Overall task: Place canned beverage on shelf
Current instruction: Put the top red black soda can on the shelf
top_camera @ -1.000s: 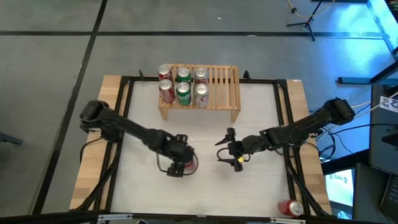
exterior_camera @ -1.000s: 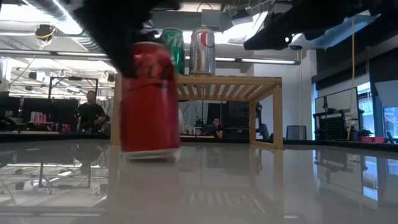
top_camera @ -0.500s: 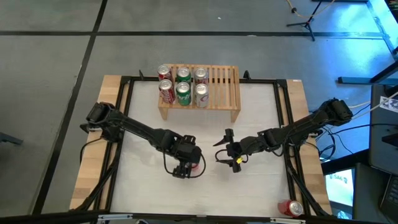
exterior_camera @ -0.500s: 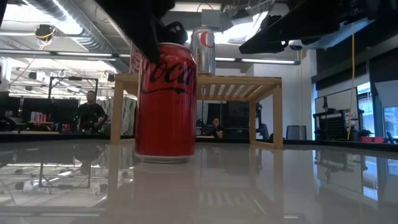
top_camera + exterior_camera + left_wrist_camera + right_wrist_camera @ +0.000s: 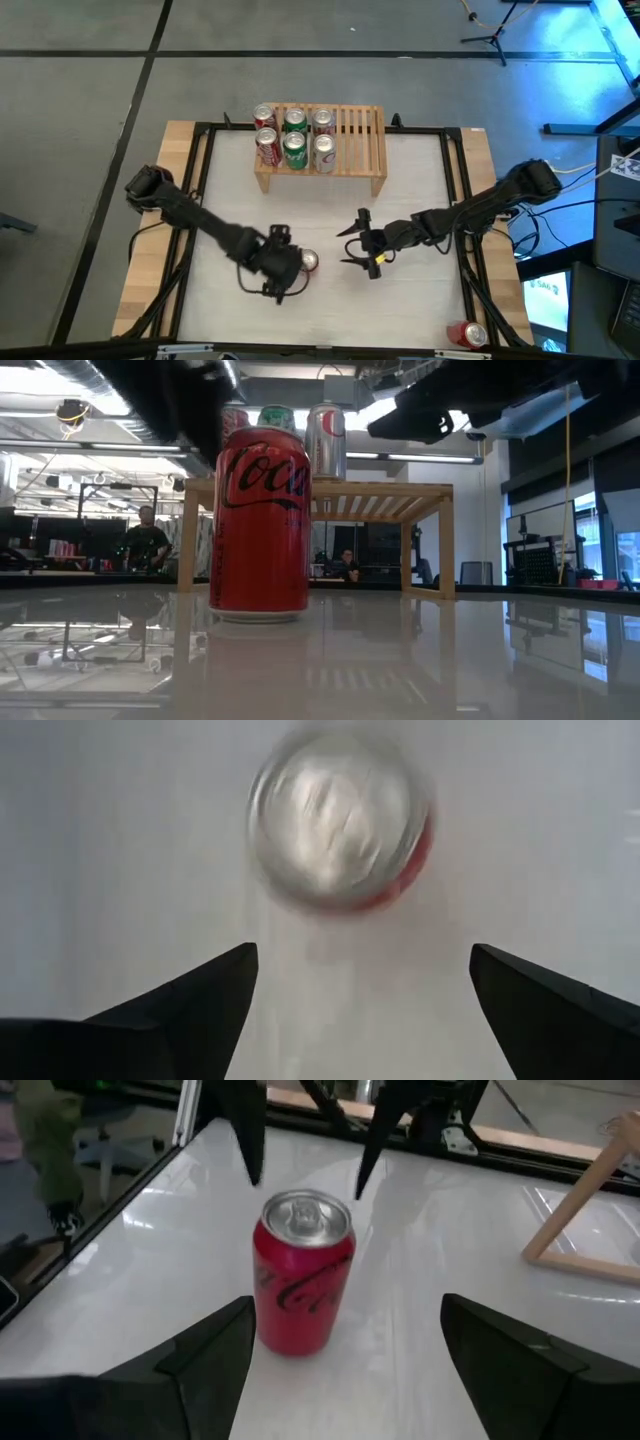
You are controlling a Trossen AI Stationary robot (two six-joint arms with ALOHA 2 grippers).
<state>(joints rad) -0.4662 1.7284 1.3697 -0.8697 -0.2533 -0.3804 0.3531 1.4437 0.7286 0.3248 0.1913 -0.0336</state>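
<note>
A red cola can (image 5: 308, 261) stands upright on its base on the white table, between my two grippers; its silver top (image 5: 340, 820) shows in the left wrist view. My left gripper (image 5: 286, 268) hangs just to the can's left, open and pointing steeply down, its fingers (image 5: 205, 995) clear of the can. My right gripper (image 5: 360, 250) is open to the can's right and faces the can (image 5: 303, 1275) without touching it. The wooden shelf (image 5: 360, 135) stands at the far edge.
Several red, green and silver cans (image 5: 294, 135) fill the left half of the shelf's slatted top; its right half is bare slats. Another red can (image 5: 465, 333) stands upright at the near right corner. Black rails (image 5: 200, 200) border the table.
My left gripper shifted the red can a little toward the table's right, set it upright, let go, then drew back toward the left and near edge while rising. The can stays standing on the table.
</note>
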